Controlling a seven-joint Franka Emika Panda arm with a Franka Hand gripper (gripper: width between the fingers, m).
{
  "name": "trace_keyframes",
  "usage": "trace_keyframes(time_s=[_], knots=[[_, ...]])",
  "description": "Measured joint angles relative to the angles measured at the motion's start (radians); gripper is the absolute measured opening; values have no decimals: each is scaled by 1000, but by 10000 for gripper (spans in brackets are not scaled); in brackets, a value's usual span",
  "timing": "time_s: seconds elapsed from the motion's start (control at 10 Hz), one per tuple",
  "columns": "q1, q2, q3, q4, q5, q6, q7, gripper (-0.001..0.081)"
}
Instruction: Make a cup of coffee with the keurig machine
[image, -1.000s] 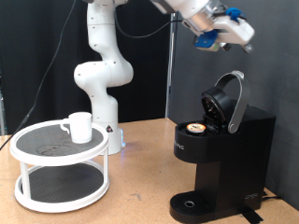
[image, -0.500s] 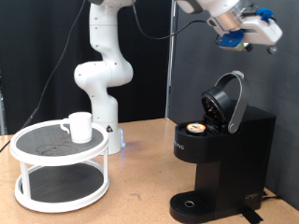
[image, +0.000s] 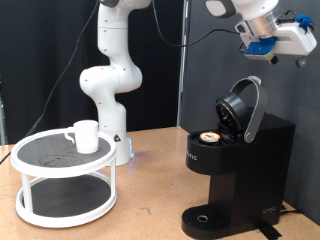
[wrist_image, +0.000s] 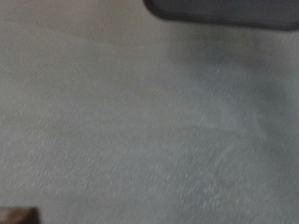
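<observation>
The black keurig machine (image: 235, 170) stands at the exterior view's right with its rounded lid (image: 243, 108) swung up. A small pod with a brownish top (image: 208, 138) sits in its open holder. The white cup (image: 85, 135) stands on the upper shelf of a white round two-tier stand (image: 64, 172) at the exterior view's left. My gripper (image: 298, 42) is high at the exterior view's top right, above and to the right of the raised lid, holding nothing that shows. The wrist view shows only a blurred pale surface and a dark edge (wrist_image: 224, 11).
The white arm's base column (image: 110, 80) stands behind the stand. A dark backdrop (image: 210, 70) covers the wall behind the machine. The wooden tabletop (image: 150, 200) lies between the stand and the machine. The machine's round drip base (image: 205, 220) holds no cup.
My gripper has moved steadily to the exterior view's right and slightly down, away from above the open lid. The machine, pod and cup have not moved.
</observation>
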Motion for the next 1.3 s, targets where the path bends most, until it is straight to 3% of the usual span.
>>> trace_keyframes(time_s=[0.2, 0.3, 0.4, 0.5, 0.6, 0.7, 1.3], knots=[[-6, -1, -3, -8, -26, -25, -7, 390], [-7, -1, -8, -16, -33, -34, -9, 390], [-10, -2, -12, -25, -38, -40, -10, 253], [-14, -4, -15, -38, -42, -44, -14, 253], [-18, -6, -17, -51, -44, -48, -20, 79], [-21, -8, -21, -67, -51, -52, -22, 25], [-46, -45, -31, -130, -47, -53, -65, 0]])
